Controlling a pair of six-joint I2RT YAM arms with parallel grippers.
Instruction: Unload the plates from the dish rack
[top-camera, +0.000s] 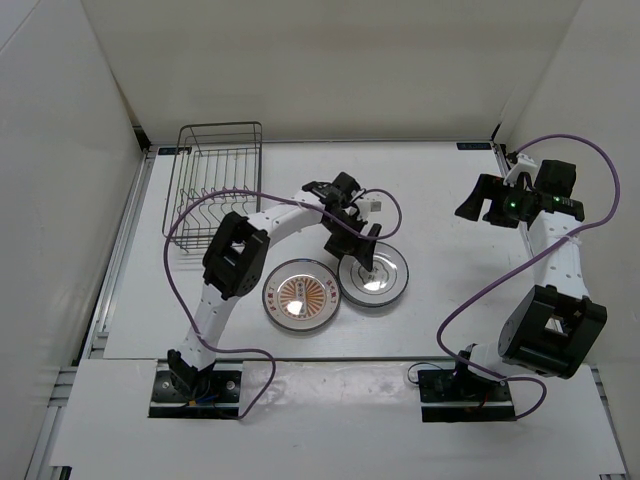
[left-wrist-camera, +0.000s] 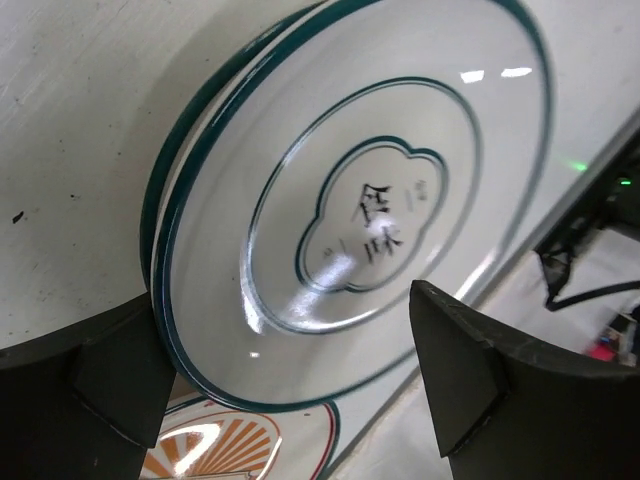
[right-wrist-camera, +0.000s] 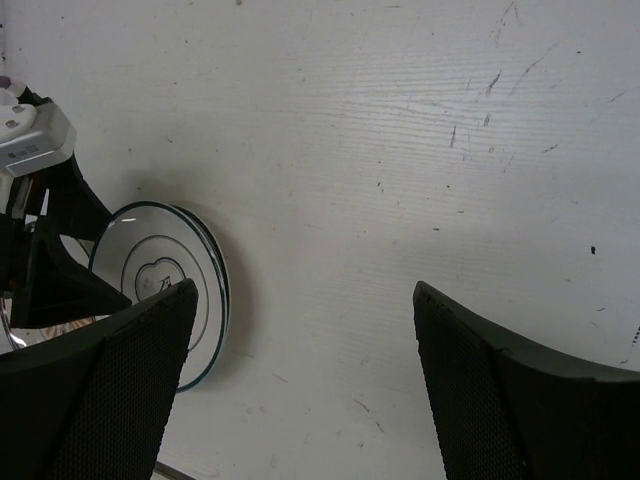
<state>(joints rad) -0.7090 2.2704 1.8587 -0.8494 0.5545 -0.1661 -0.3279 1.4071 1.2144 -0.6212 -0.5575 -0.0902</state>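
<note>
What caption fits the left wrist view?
Left gripper open above two stacked white plates on the table, orange plate at the frame's bottom edge.

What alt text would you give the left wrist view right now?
Two white plates lie stacked on the table, filling the view, with the left claw open above them. An orange sunburst plate peeks out at the bottom edge.

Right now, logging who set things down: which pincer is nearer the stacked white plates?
Left. The left pincer hangs open right above the white plates; the right pincer is well off to their right, apart from them.
</note>
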